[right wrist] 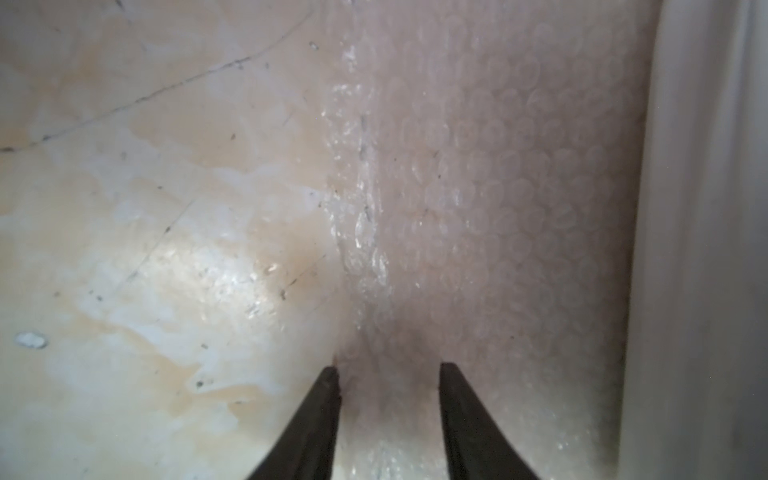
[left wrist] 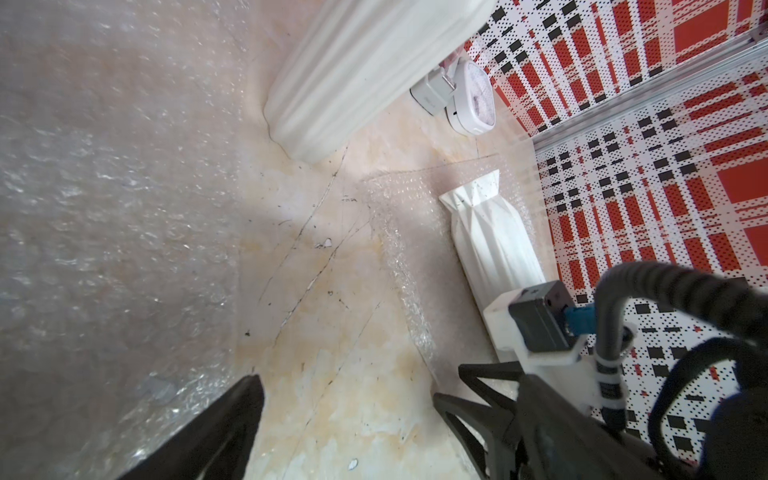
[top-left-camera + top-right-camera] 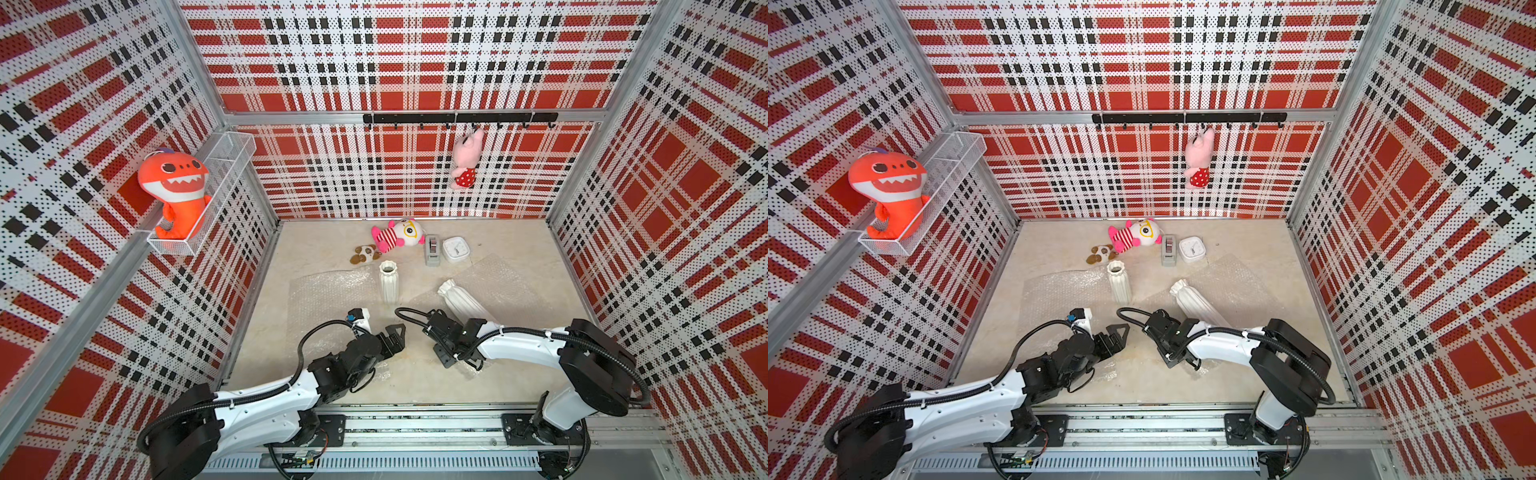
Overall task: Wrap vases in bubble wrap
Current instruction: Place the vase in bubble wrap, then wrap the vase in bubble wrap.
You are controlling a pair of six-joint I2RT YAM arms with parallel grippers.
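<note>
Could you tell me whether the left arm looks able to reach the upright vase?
Probably yes: the upright vase stands just beyond the left end effector, whose jaws are open, with only bare table and flat bubble wrap between them.

An orange shark plush (image 3: 176,189) sits upright in a white wire basket (image 3: 232,149) fixed to the plaid side wall. A pink pig plush (image 3: 467,160) hangs from a black hook rail (image 3: 415,118) on the back wall. Along the far edge of the marble-patterned bench (image 3: 316,241) lie a pink-striped plush (image 3: 397,235) (flat, not upright), a small brown-and-white plush (image 3: 365,254) near it, and a grey tape dispenser (image 3: 432,249) just beside a white square clock (image 3: 456,248).
</note>
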